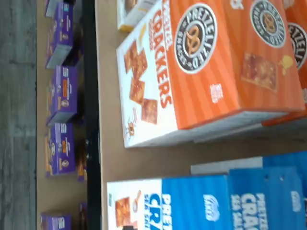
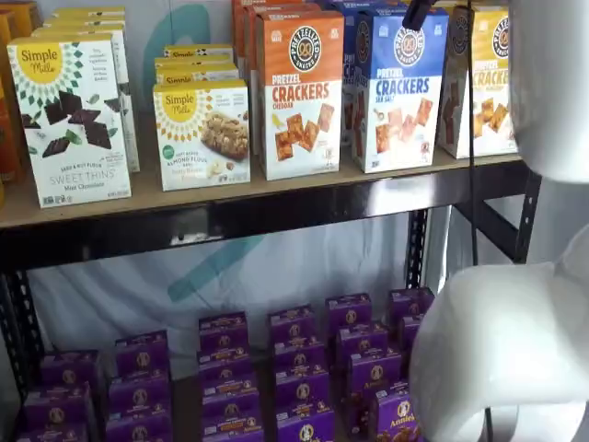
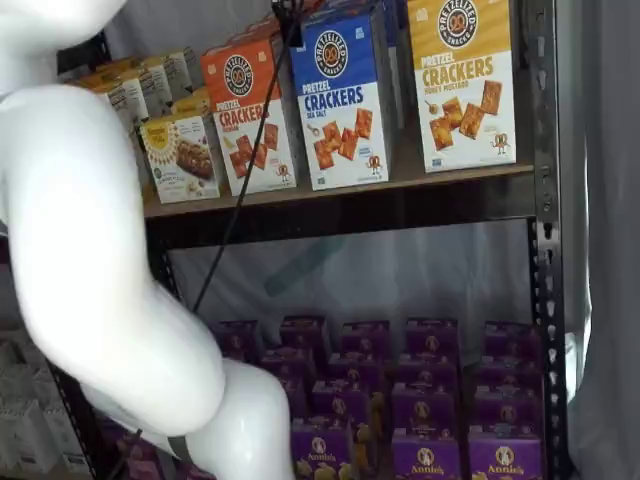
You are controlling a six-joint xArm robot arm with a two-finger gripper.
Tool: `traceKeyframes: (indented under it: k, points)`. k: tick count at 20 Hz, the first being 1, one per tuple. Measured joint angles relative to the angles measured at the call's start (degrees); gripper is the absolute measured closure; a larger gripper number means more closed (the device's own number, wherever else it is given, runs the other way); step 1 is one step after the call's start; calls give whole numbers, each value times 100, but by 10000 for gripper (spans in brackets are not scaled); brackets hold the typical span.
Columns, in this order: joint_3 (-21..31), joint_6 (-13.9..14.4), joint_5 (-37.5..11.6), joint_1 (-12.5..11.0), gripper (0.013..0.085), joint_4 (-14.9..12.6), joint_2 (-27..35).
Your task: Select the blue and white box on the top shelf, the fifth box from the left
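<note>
The blue and white box (image 2: 400, 92) (image 3: 345, 100) stands upright on the top shelf (image 2: 230, 216) (image 3: 400, 200), between an orange-topped cheddar box (image 2: 299, 92) (image 3: 250, 110) and a yellow-topped box (image 2: 488, 83) (image 3: 465, 80). In the wrist view the blue and white box (image 1: 192, 201) and the orange box (image 1: 192, 72) show on the tan board (image 1: 144, 158), with more boxes of each kind behind them. Only a black tip of my gripper (image 2: 416, 14) (image 3: 290, 12) pokes in at the top edge, just above the blue box. Its jaws look closed and hold nothing.
Simple Mills boxes (image 2: 69, 120) (image 2: 202, 133) fill the shelf's left part. Purple boxes (image 2: 294, 368) (image 3: 420, 400) crowd the lower shelf. My white arm (image 2: 515, 350) (image 3: 100, 270) bulks in front of the shelves, with a black cable (image 3: 240, 190) hanging beside it. A black upright (image 3: 545, 250) bounds the right.
</note>
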Motion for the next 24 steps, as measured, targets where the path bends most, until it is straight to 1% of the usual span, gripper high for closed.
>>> traceKeyframes:
  k: [4,6,11,24]
  points:
    - [-475,-38,252,7,130,-164,436]
    - [-689,-42,396,8,130,-202,636]
    - [-1049,-36,603,47,130,-309,1035]
    - [-1154,-14,541,162,130,-437,1423]
